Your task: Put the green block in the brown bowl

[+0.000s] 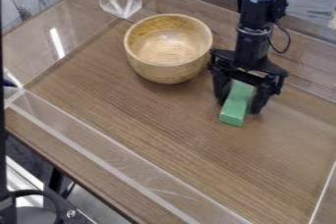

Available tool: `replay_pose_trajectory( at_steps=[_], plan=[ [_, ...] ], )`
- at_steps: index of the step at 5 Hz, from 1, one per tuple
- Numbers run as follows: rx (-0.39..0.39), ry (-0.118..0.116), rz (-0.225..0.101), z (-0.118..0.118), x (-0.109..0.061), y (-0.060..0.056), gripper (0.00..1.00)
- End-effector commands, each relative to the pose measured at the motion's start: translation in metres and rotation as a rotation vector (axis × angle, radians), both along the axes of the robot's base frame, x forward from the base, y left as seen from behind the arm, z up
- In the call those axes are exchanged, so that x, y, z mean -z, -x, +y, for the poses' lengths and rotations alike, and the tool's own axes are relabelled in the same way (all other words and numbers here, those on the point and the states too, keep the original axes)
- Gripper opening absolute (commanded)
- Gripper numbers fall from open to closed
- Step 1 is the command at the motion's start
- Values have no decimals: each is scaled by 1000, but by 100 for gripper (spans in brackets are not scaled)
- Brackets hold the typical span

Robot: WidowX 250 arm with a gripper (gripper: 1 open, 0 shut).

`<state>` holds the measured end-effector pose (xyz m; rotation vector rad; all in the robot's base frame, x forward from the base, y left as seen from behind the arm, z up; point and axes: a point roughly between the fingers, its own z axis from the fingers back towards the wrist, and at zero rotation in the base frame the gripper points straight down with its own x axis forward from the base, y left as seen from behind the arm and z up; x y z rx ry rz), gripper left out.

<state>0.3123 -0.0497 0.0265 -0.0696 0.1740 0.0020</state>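
The green block (235, 104) lies flat on the wooden table (144, 130) beneath my pincer (238, 83), its far end partly hidden by my dark fingers and its near end reaching out past them toward the bottom of the view. My pincer is low over the table, with one finger to either side of the block's far part. Whether a fingertip touches the block, I cannot tell. My black arm (258, 7) rises behind the pincer toward the top of the view, a thin dark cable looping out on its right side in the picture.

Near my pincer, to its left in the picture and a little farther back, sits the brown bowl (168, 48), upright on the table, its round mouth facing up and its pale inside in sight. The bowl and the block are apart. Beyond the bowl, farther from my pincer at the upper left, a white, pointed, crown-like outline (120, 0) shows near the table's edge. Well apart from my pincer, in the lower left corner, a black curved part with cables (29, 200) is cut off by the frame.
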Motion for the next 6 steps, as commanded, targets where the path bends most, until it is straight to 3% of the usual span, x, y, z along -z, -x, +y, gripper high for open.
replay_pose_trajectory(
  at_steps=[1, 2, 3, 4, 6],
  plan=[
    [-1, 17, -108, -1, -32, -16, 100],
    [0, 20, -110, -1, -33, -17, 100],
    [-1, 21, -112, -1, -32, -17, 0],
    [9, 33, -134, 0, -45, -17, 0],
    [-13, 56, -263, 18, -114, -25, 0]
  ],
)
